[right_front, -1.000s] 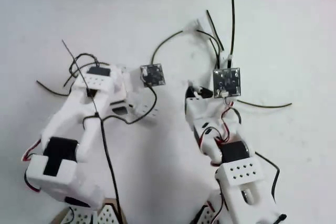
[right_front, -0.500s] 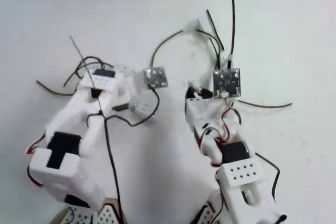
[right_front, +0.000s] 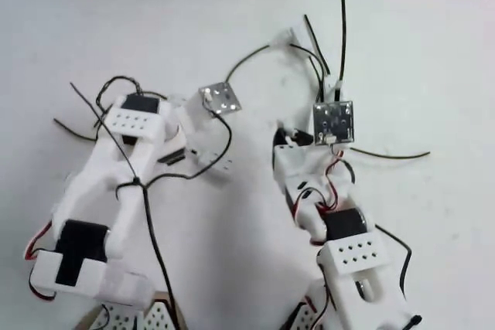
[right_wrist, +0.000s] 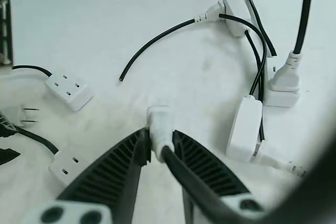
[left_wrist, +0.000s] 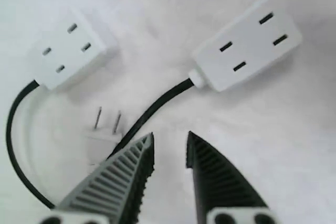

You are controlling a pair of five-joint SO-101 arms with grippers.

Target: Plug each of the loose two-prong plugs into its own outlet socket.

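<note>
My right gripper (right_wrist: 160, 144) pinches the white black-corded plug (right_wrist: 157, 121), ready to insert; left gripper (left_wrist: 169, 142) gapes empty beside the small white two-prong plug (left_wrist: 101, 141).

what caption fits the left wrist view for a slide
Open left gripper near a loose two-prong plug, two outlet sockets nearby

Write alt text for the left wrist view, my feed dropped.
The left claw is open and empty above the white table, with a loose two-prong plug lying beside one finger. Beyond it lie one socket block and a second socket block, each on a black cord.
</note>
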